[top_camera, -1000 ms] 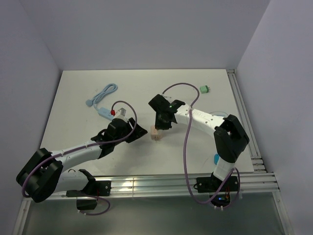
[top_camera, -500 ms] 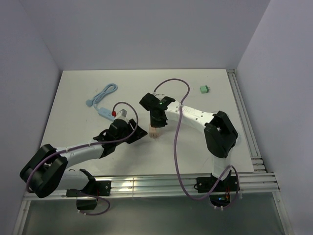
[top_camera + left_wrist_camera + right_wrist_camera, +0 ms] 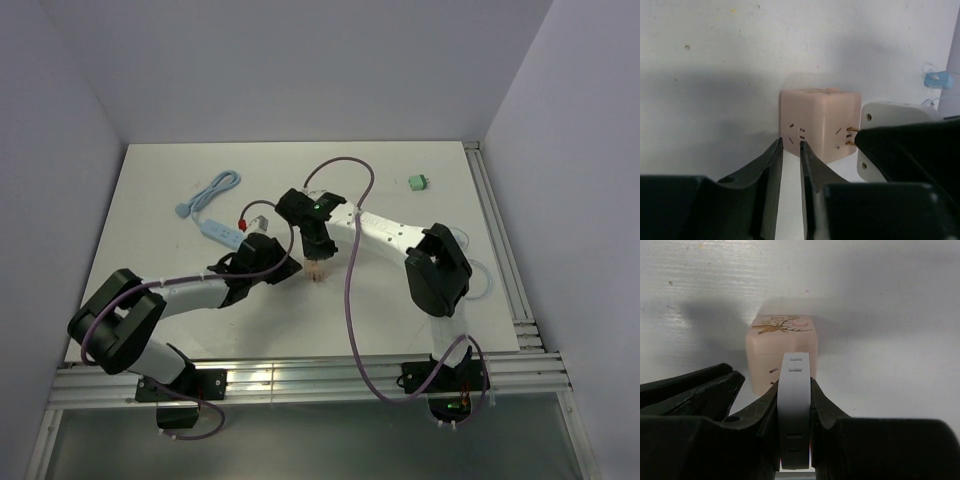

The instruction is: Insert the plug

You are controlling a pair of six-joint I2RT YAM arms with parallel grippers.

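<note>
A pink cube socket (image 3: 318, 272) sits mid-table, its slotted face toward the left wrist camera (image 3: 820, 120) and a deer print on another side (image 3: 782, 326). My right gripper (image 3: 795, 385) is shut on a flat white plug (image 3: 795, 410) and holds it against the cube's top (image 3: 316, 252). In the left wrist view the plug's body (image 3: 890, 112) shows at the right, and its brass prongs (image 3: 854, 136) meet the cube's top face. My left gripper (image 3: 791, 144) has its jaws a narrow gap apart with nothing between them, tips at the cube's near bottom corner (image 3: 289, 268).
A light blue cable (image 3: 210, 192) and a white-blue power strip (image 3: 222, 232) lie at the back left. A green connector (image 3: 419, 182) rests at the back right. A metal rail (image 3: 500, 250) runs along the table's right edge. The purple cables (image 3: 352, 290) loop over both arms.
The right arm turned the plug a little at the cube. The left gripper moved up to the cube's near side and its jaws narrowed.
</note>
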